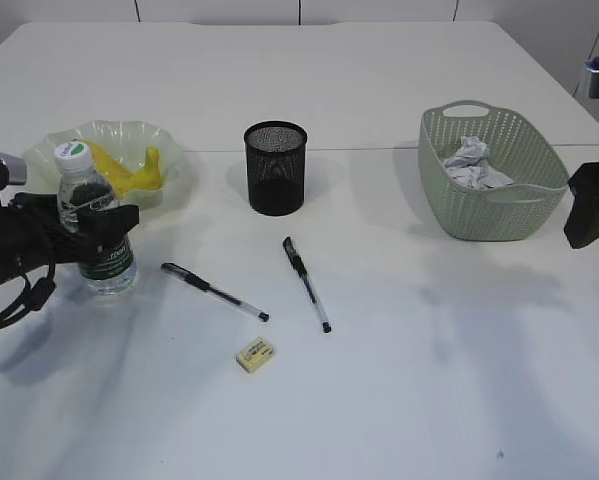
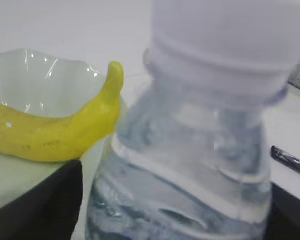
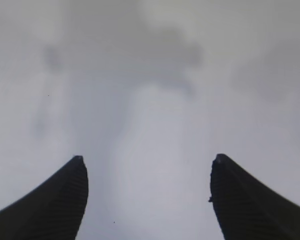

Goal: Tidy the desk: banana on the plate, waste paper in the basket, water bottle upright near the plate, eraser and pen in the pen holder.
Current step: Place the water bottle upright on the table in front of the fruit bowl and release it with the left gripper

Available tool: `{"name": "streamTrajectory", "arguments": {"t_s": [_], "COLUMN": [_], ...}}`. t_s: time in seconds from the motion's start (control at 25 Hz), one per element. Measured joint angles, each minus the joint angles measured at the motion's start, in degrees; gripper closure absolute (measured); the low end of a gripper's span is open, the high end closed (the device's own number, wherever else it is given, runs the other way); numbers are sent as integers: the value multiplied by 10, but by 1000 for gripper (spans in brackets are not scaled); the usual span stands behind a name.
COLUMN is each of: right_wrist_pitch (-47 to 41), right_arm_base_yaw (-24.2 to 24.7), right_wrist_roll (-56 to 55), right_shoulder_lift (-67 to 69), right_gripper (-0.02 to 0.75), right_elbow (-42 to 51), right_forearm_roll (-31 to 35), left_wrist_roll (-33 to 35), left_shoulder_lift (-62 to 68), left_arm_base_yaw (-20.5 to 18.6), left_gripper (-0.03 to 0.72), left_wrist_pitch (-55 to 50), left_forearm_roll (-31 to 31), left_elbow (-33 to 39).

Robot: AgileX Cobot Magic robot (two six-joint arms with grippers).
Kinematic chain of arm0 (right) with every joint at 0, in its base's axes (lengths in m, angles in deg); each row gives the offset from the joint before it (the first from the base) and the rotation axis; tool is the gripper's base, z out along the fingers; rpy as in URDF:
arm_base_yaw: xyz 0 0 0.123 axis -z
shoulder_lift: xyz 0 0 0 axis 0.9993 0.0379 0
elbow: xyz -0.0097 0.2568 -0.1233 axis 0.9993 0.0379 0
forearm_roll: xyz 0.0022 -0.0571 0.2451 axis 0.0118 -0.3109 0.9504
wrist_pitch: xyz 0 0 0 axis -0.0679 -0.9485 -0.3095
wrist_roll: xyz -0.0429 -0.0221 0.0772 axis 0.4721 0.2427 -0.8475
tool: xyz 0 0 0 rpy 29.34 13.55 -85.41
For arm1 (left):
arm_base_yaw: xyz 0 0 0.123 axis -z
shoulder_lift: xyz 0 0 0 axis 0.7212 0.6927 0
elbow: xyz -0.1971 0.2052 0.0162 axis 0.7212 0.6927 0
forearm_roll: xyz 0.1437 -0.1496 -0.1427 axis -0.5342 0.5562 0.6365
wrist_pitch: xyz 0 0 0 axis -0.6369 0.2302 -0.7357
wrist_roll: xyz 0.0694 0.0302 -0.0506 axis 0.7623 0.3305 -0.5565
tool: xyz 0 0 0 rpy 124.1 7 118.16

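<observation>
The water bottle (image 1: 94,225) stands upright just in front of the pale green plate (image 1: 169,150), which holds the banana (image 1: 129,172). My left gripper (image 1: 104,228) is open around the water bottle (image 2: 190,165); the banana (image 2: 54,135) and plate (image 2: 19,75) show behind it. Two black pens (image 1: 214,291) (image 1: 306,283) and a yellow eraser (image 1: 254,354) lie on the table in front of the black mesh pen holder (image 1: 276,167). Crumpled waste paper (image 1: 474,165) lies in the green basket (image 1: 489,215). My right gripper (image 3: 147,165) is open and empty over bare table, at the right edge of the exterior view (image 1: 591,205).
The white table (image 1: 379,400) stretches round the objects. A pen tip (image 2: 290,160) shows at the right of the left wrist view.
</observation>
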Motion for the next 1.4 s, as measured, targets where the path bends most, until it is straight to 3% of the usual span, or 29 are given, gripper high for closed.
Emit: {"name": "streamTrajectory", "arguments": {"t_s": [0.8, 1.4], "right_wrist_pitch": [-5, -18], "right_arm_base_yaw": [0, 0], "right_wrist_roll": [1, 3], "right_shoulder_lift": [0, 0], "right_gripper": [169, 170], "right_elbow": [-1, -1], "right_forearm_roll": [0, 0], "left_wrist_roll": [0, -32], "left_shoulder_lift": [-141, -256], "left_arm_base_yaw": [0, 0], "left_gripper": [59, 92], "left_wrist_pitch": [0, -13], "left_forearm_roll": [-6, -83], "left_elbow": [3, 4]}}
